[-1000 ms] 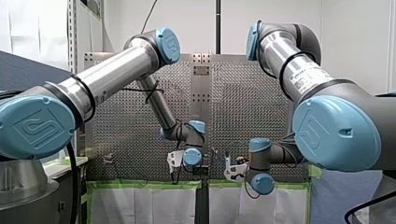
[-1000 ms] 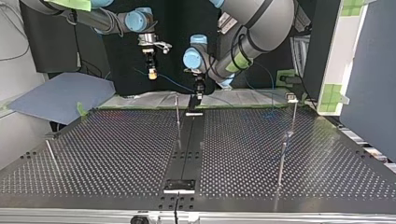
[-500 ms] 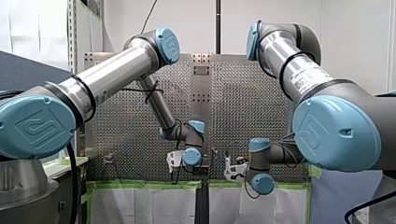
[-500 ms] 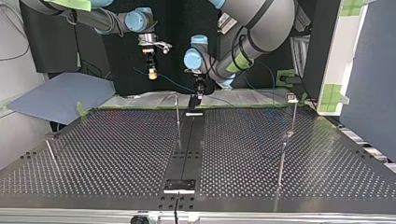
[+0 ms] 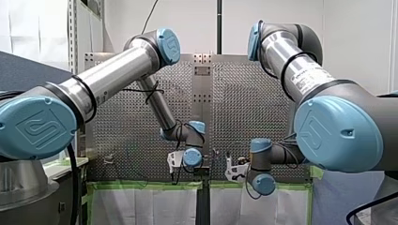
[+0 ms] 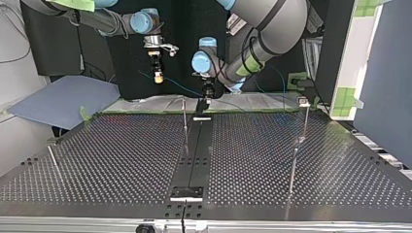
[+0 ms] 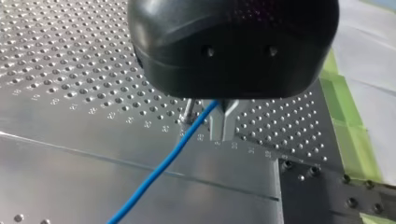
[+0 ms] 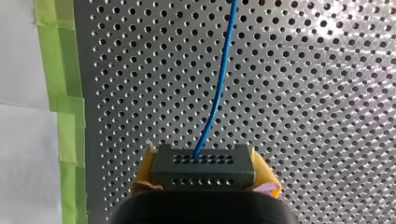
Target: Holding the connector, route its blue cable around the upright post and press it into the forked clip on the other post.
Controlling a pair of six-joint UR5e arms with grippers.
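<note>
My right gripper (image 8: 203, 176) has its fingers closed on the black connector (image 8: 203, 164), yellow pads (image 8: 267, 179) against its sides. It hangs above the green-taped edge of the worktop (image 6: 121, 160), the far edge in the top view. The blue cable (image 8: 217, 93) leaves the connector and runs over the perforated surface. My left gripper (image 7: 223, 123) sits low at the middle of that same edge, close to a thin upright post (image 6: 184, 119). Its metal fingers (image 7: 217, 121) are narrow and seem to pinch the cable, though the gripper body hides the contact.
</note>
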